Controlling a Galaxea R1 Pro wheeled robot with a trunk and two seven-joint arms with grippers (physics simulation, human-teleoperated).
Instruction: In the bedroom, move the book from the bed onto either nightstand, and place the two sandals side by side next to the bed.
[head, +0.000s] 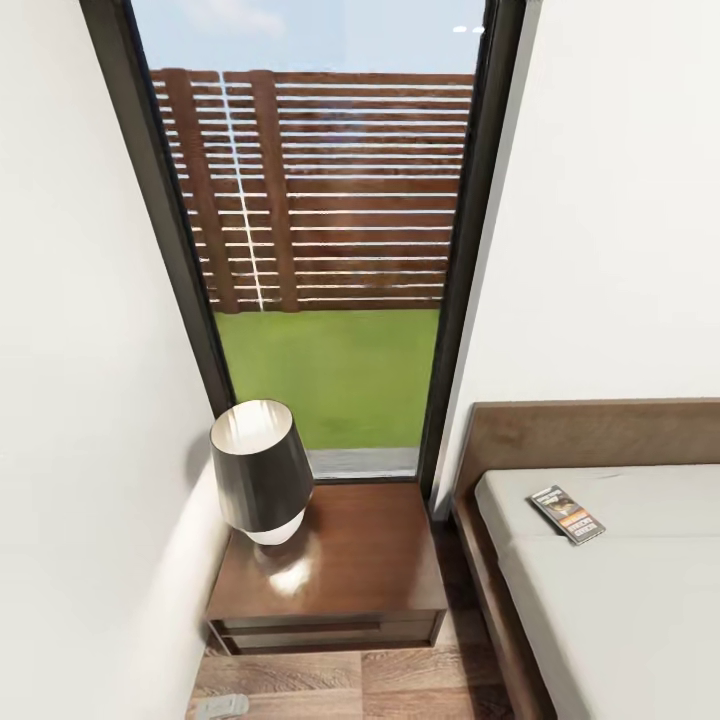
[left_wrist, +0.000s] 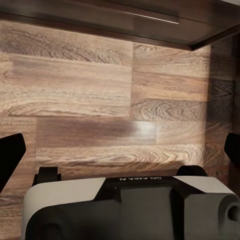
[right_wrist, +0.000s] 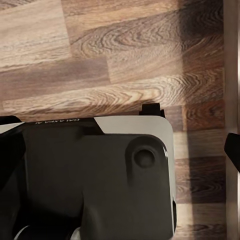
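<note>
Book flat on bed by headboard, well apart from left gripper, spread wide over floor; right gripper's state unclear.

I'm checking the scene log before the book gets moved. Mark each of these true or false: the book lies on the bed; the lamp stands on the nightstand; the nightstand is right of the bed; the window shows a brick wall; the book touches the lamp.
1. The book lies on the bed. True.
2. The lamp stands on the nightstand. True.
3. The nightstand is right of the bed. False: it stands left of it in the head view.
4. The window shows a brick wall. False: a slatted fence above grass.
5. The book touches the lamp. False: they are well apart.
</note>
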